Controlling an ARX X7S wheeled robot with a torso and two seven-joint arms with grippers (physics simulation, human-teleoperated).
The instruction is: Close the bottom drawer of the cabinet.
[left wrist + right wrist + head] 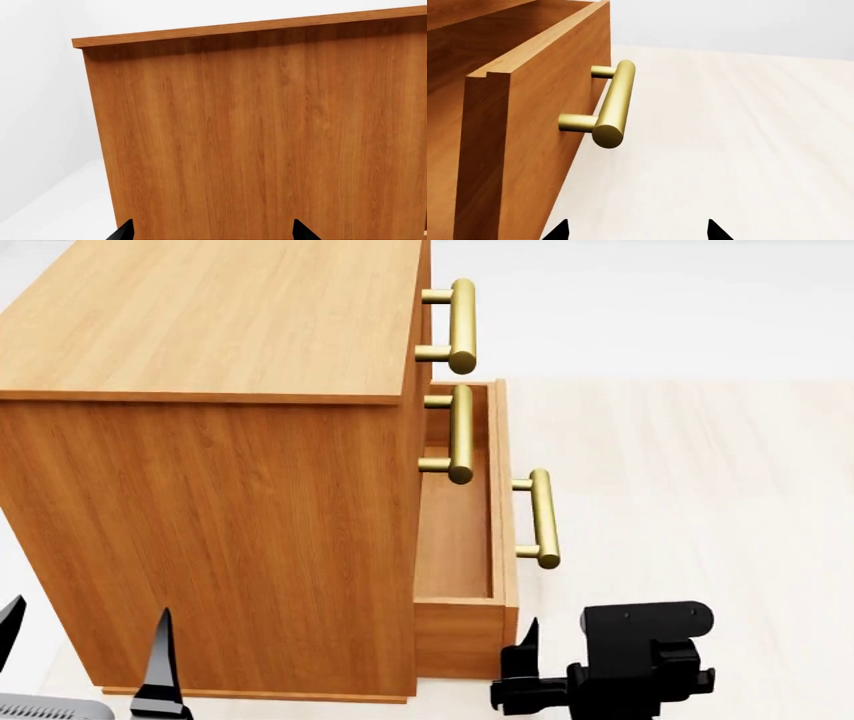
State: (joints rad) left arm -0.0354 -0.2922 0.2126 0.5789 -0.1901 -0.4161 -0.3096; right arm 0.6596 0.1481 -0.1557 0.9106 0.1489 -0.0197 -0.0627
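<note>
The cabinet (pixel 227 520) is a boxy orange-brown chest that fills the left of the head view, with three brass bar handles on its right-hand face. The bottom drawer (pixel 502 490) is pulled out, showing its plain wood interior and its brass handle (pixel 541 518). My right gripper (pixel 541 650) is open and empty. It sits low beside the drawer's near corner, in front of the drawer front (pixel 540 135) and short of the handle (pixel 614 102). My left gripper (pixel 87 625) is open and empty, facing the cabinet's plain side panel (pixel 253 135).
The two upper drawers are shut, each with its own handle (pixel 461 325), (pixel 458 435). Pale wood floor (pixel 694 490) stretches to the right of the drawer. A white wall (pixel 40 100) stands beyond the cabinet's far edge.
</note>
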